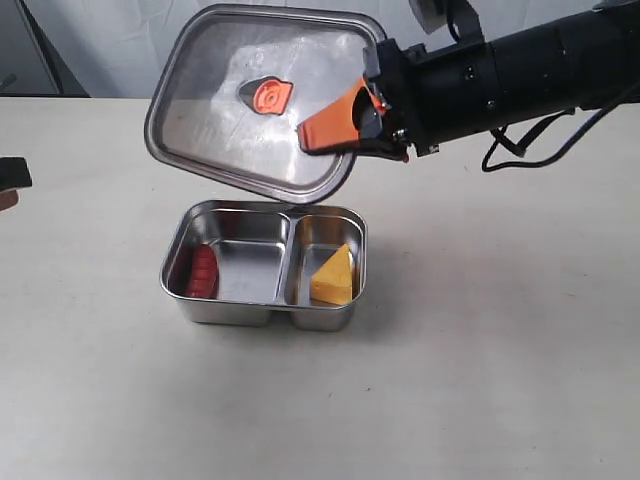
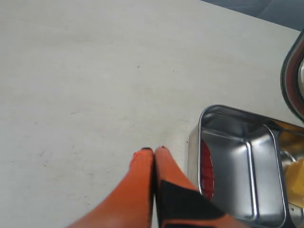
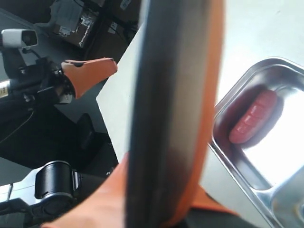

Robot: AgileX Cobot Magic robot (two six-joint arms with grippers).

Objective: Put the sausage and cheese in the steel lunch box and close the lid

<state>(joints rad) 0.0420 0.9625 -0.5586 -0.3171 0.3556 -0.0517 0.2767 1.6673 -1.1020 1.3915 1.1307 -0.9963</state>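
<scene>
A: From the exterior view, what is the steel lunch box like?

B: Shiny, mirror-smooth metal, rectangular with rounded corners, with a divider making a larger and a smaller compartment. It sits on a pale matte table.

A: And the food?

B: The sausage, glossy red with rounded ends, lies in the larger compartment against its outer wall. The cheese, a yellow-orange wedge, stands in the smaller one.

A: The lid?

B: Smoky translucent plastic with a darker rim and rounded corners, and an orange valve tab at its centre. It hangs tilted above the back of the box. The right gripper is clamped on its right edge with orange fingers. I cannot tell whether its lower edge touches the box.

A: What does the left wrist view show?

B: The left gripper has its smooth orange fingertips pressed together on nothing, over bare table just beside the box. The sausage shows as a red strip against the near wall.

A: And the right wrist view?

B: The lid is edge-on, a dark blurred band pinched between orange fingers. Beyond it the ridged red sausage rests in the bright steel compartment
</scene>
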